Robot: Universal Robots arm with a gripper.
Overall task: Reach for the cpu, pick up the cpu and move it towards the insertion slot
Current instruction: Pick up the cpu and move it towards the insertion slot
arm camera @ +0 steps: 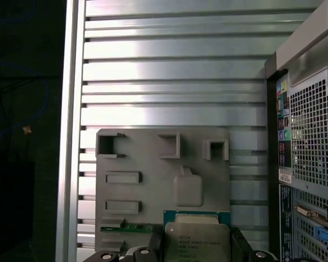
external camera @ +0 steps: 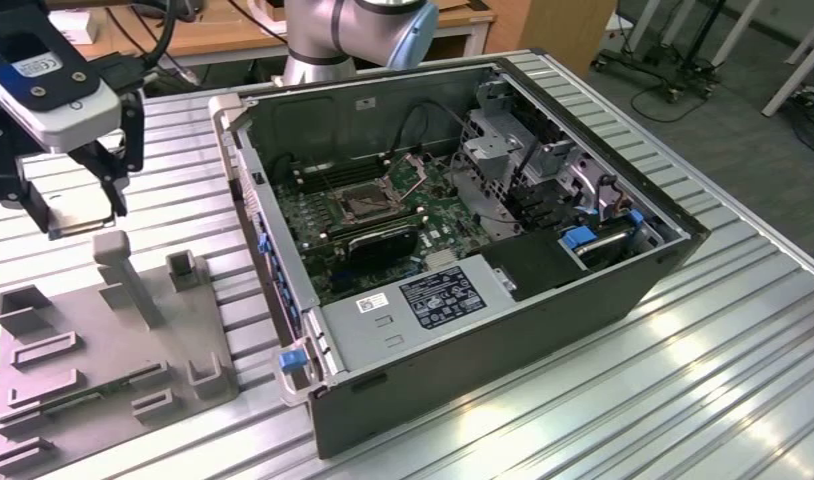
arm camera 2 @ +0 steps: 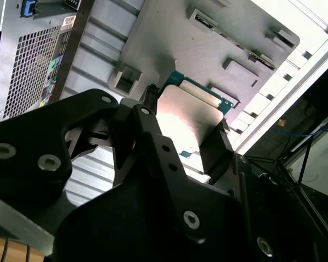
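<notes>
My gripper (external camera: 76, 215) hangs above the metal table at the exterior view's left, shut on the cpu (external camera: 82, 204). The cpu is a flat square chip with a silvery face and a thin green rim. It is lifted clear of the grey fixture block (external camera: 100, 350) below. In both wrist views the cpu (arm camera 2: 186, 117) (arm camera: 197, 240) sits between the black fingers (arm camera 2: 147, 131). The insertion slot (external camera: 358, 198), a square socket with a dark centre and a shiny frame, lies on the motherboard inside the open computer case, well to the exterior view's right of the gripper.
The open computer case (external camera: 514, 330) stands in the middle of the ribbed metal table (external camera: 727, 370), its side wall (external camera: 254, 200) between gripper and socket. Cables, drive cages and a black heatsink block (external camera: 380, 243) crowd the inside. The fixture's upright posts (external camera: 124, 275) stand below the gripper.
</notes>
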